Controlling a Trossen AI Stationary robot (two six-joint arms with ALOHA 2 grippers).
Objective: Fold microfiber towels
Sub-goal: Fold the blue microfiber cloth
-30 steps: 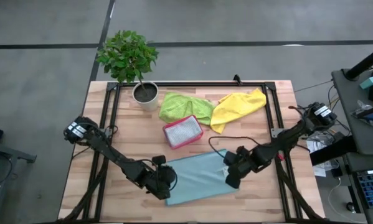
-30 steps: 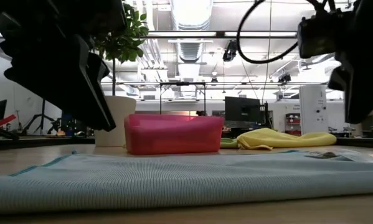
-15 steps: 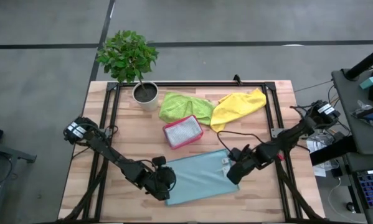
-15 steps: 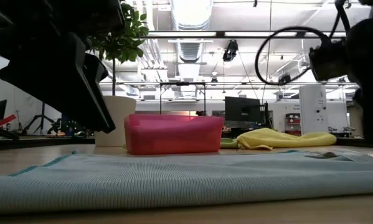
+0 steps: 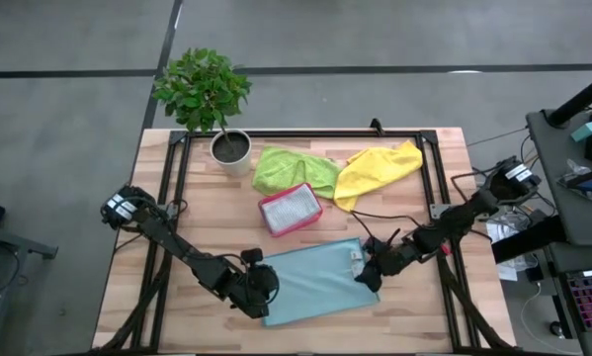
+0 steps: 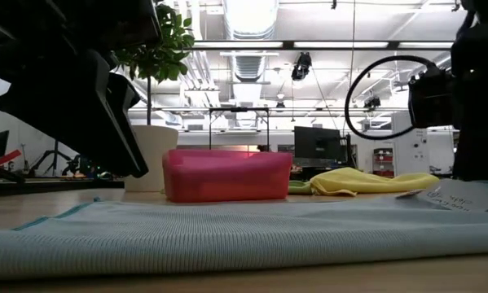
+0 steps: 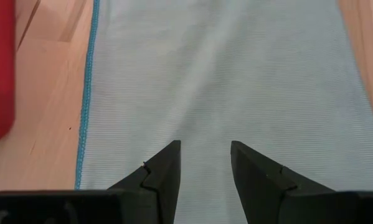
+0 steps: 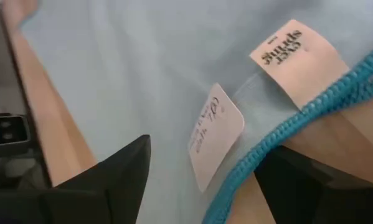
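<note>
Three microfiber towels show from above, and you can place them all from the small pink rectangular plastic tray (image 5: 290, 209): one light teal-blue towel (image 5: 318, 282) lies flat just in front of the tray toward the near edge of the wooden table (image 5: 414, 321), one crumpled lime green towel (image 5: 294, 168) touches the tray's far side, and one crumpled yellow towel (image 5: 377, 170) lies beyond the tray to the right, against the green one. One potted green plant (image 5: 206, 94) stands past the tray at the far left. Your two grippers sit at the teal-blue towel's two ends: the left gripper (image 5: 265, 298) at its near left corner, the right gripper (image 5: 368, 275) at its right edge by the labels.

One tray (image 6: 226, 175) is all you see whole in the low view, with the teal-blue towel (image 6: 244, 236) spread across the foreground before it and one yellow towel (image 6: 372, 182) to the right behind it.

Two dark fingers (image 7: 164, 174) of the left gripper (image 7: 205, 165) show in the left wrist view, standing apart above the teal-blue towel (image 7: 223, 74), gripping nothing you can see.

Two paper labels (image 8: 293, 53) at the blue-stitched hem show in the right wrist view; the right gripper (image 8: 202, 180) is part open and closing, its fingers (image 8: 108, 180) on either side of that hem.
</note>
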